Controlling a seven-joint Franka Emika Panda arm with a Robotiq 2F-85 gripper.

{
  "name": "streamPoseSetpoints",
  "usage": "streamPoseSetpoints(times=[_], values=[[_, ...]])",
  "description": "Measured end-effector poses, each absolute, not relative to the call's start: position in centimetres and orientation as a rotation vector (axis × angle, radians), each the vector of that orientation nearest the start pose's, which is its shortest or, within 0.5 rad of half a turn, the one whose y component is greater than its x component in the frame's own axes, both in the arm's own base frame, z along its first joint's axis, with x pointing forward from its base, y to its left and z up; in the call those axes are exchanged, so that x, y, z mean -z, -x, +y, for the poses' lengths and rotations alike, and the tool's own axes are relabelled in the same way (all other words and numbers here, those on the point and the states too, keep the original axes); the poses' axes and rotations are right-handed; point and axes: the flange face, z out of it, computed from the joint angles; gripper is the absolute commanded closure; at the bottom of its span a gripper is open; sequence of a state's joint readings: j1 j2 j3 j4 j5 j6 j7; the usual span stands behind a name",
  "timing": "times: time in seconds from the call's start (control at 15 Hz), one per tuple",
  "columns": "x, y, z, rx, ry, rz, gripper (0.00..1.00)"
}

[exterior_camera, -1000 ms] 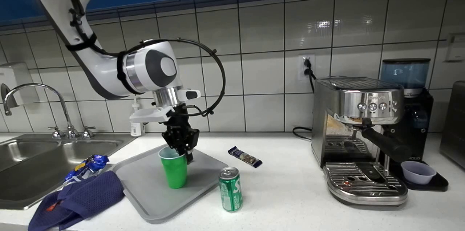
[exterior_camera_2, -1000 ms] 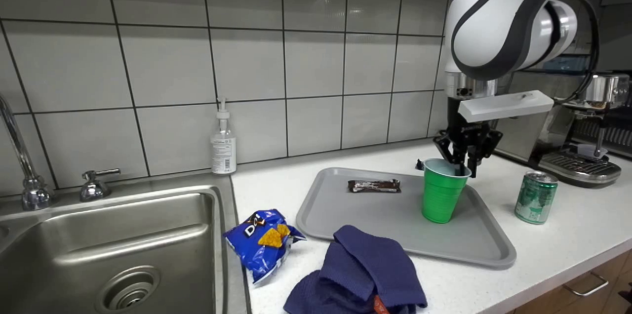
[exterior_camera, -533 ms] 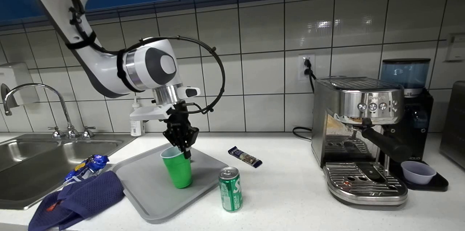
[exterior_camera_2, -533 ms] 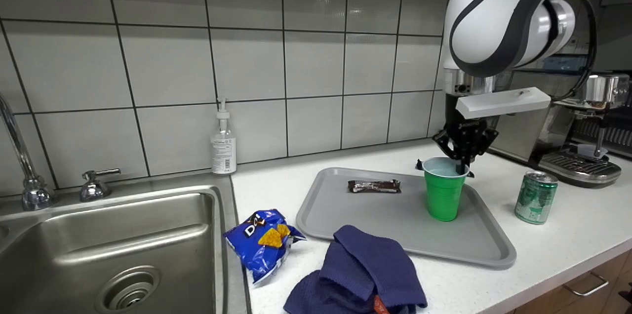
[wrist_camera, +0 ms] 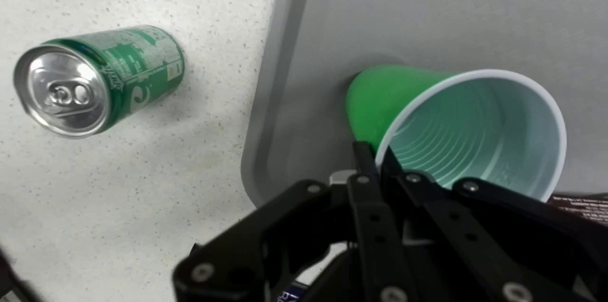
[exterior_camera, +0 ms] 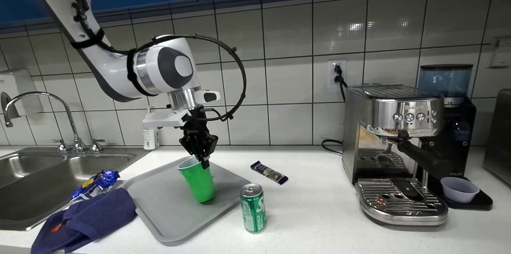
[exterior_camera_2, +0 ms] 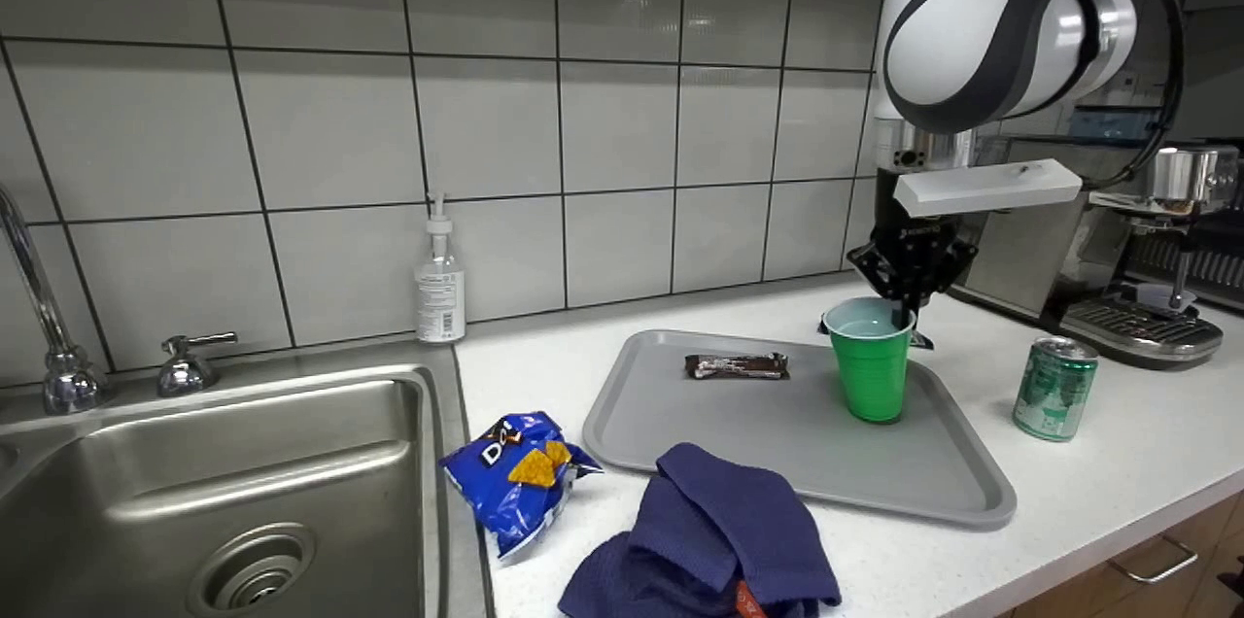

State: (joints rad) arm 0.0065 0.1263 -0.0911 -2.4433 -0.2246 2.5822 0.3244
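My gripper (wrist_camera: 376,151) is shut on the rim of a green cup (wrist_camera: 394,98) with a pale inside. One finger is inside the cup and one is outside. The cup also shows in both exterior views (exterior_camera: 198,184) (exterior_camera_2: 872,380). It leans, with its mouth toward the sink side in an exterior view. It is over the grey tray (exterior_camera_2: 700,424); its base looks slightly raised, but I cannot tell for sure. A brown wrapped bar (exterior_camera_2: 736,365) lies on the tray. A green soda can (exterior_camera: 253,210) stands upright on the counter beside the tray.
A navy wrapped bar (exterior_camera: 269,172) lies behind the can. A blue chip bag (exterior_camera_2: 520,472) and a navy towel (exterior_camera_2: 709,540) lie between the tray and the sink (exterior_camera_2: 233,492). A soap bottle (exterior_camera_2: 440,288) stands by the wall. An espresso machine (exterior_camera: 395,154) stands farther along the counter.
My gripper's fingers have come together on the cup's rim. The arm has risen slightly; the cup has moved up a little with it and tilted. Other things have not moved.
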Motion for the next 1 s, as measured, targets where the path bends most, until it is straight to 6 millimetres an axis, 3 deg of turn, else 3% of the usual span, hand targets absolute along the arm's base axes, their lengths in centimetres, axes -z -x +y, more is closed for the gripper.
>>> streamPoseSetpoints(times=[0.4,1.0], values=[[-27.5,-48.9,-5.2,0.113,3.206,0.451,0.99],[-29.0,-49.0,-11.4,0.161,3.158,0.678,0.99]])
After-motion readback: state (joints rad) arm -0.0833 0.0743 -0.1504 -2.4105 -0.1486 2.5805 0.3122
